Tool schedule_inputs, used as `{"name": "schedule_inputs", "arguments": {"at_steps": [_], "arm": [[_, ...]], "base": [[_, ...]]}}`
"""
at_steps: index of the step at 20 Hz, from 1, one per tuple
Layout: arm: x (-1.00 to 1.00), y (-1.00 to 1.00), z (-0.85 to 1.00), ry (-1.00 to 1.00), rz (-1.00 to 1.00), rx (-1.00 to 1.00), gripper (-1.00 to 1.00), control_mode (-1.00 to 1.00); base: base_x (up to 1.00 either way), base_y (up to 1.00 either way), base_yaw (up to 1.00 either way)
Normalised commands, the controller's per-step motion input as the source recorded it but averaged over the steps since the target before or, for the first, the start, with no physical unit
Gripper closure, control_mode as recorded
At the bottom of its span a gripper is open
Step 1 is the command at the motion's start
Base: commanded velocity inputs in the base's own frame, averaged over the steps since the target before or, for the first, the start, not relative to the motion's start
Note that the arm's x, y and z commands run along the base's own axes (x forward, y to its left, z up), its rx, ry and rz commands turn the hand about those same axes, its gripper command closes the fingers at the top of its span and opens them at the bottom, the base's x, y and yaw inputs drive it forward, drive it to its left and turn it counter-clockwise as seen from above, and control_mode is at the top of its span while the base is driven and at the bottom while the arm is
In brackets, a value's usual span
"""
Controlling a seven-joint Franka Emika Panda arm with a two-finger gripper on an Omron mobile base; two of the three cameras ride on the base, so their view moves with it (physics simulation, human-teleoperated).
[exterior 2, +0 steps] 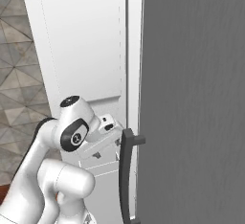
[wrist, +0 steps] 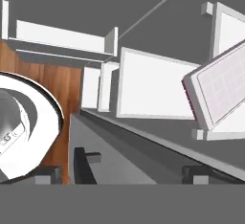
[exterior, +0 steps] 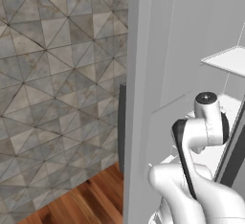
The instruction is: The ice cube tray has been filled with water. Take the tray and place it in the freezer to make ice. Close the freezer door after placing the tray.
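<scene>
The thin flat pale ice cube tray [wrist: 221, 90] is seen tilted inside the tall light-grey freezer [exterior: 191, 36], among its white inner shelves [exterior: 228, 60]. The tall grey freezer door [exterior: 138, 98] is swung open, with the tiled wall [exterior: 57, 74] left of it and the wooden floor [exterior: 86, 204] below.

I am in a home kitchen: a tall grey freezer [exterior: 182, 50] stands open at my twelve o'clock with white shelves [exterior: 227, 60], a tiled wall [exterior: 57, 74] at ten o'clock, wooden floor [exterior: 91, 201] below.
</scene>
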Motion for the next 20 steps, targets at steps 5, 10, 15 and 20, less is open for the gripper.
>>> {"name": "schedule_inputs", "arguments": {"at_steps": [5, 10, 15, 20], "arm": [[-0.8, 0.31, 0.07, -0.16, 0.0, -0.01, -1.0, -1.0], [-0.76, 0.13, 0.0, -0.16, 0.02, -0.03, -1.0, -1.0], [-0.37, 0.0, -0.01, -0.06, 0.05, 0.0, -1.0, -1.0], [-0.03, 0.0, -0.16, -0.03, 0.05, 0.0, -1.0, -1.0]], "base": [[0.0, 0.0, 0.0], [0.0, 0.0, 0.0], [0.0, 0.0, 0.0], [0.0, 0.0, 0.0]]}}
